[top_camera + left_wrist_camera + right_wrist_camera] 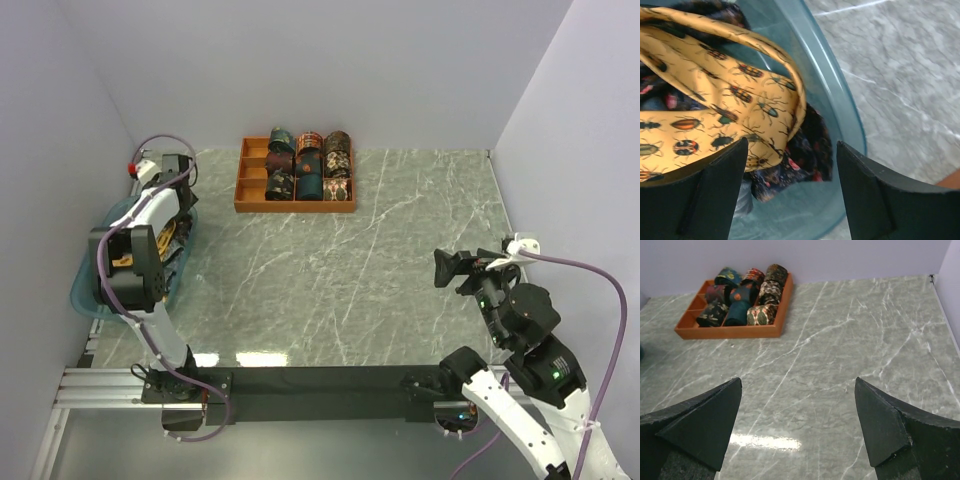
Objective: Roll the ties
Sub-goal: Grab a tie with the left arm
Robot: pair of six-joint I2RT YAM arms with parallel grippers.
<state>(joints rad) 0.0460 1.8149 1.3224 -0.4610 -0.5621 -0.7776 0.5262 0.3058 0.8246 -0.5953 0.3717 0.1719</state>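
Observation:
A mustard-gold tie (725, 95) printed with beetles lies heaped in the translucent blue basin (840, 100), over a dark tie with red motifs (805, 150). My left gripper (792, 150) hangs open just above them, inside the basin at the table's left edge (175, 215); nothing is between its fingers. My right gripper (797, 390) is open and empty, held above bare marble at the right (455, 268). Several rolled ties (310, 165) sit in the orange tray (295, 207) at the back; they also show in the right wrist view (747, 292).
The basin (90, 300) overhangs the table's left edge beside the left arm. The orange tray (725, 332) stands against the back wall. Grey marble table (370, 270) lies between them. Walls close in on the left, back and right.

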